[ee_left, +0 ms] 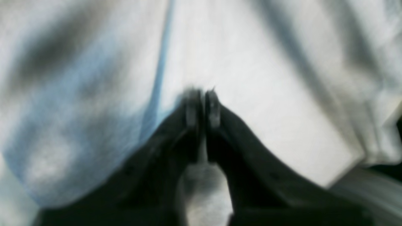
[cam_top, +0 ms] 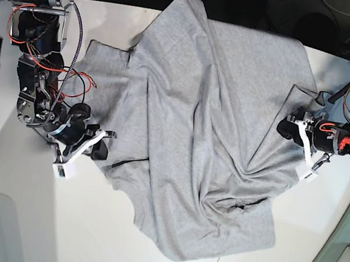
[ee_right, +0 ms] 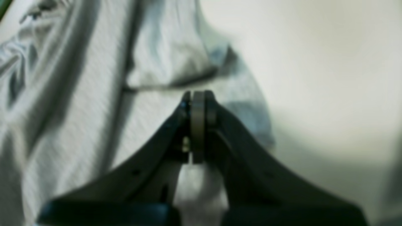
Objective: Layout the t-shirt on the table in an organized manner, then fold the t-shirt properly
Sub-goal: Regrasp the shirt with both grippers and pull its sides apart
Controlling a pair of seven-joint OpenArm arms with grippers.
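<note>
Left pincer (ee_left: 203,103): jaws pressed together on a thin fold of the t-shirt (ee_left: 251,78), seen blurred in the left wrist view, with pale grey cloth filling the field around the tips. In the base view this left pincer (cam_top: 289,129) sits at the shirt's edge nearest the right side of the worktop (cam_top: 320,229), its arm reaching in from that side.

Right pincer (ee_right: 198,103): jaws closed with no gap visible between the pads, the tips lying at a hem of the shirt (ee_right: 78,110); whether cloth is actually caught between them cannot be told through the blur. In the base view the right pincer (cam_top: 98,147) rests at the shirt's edge towards the left side of the worktop.

T-shirt (cam_top: 209,130): light grey, spread unevenly over the middle of the white worktop, plain side up, creased in long diagonal folds. One part runs to the far edge of the worktop and a loose flap points towards the near edge. A sleeve lies flat towards the far-left corner.

Worktop: bare white surface shows along the left, right and near sides of the shirt.
</note>
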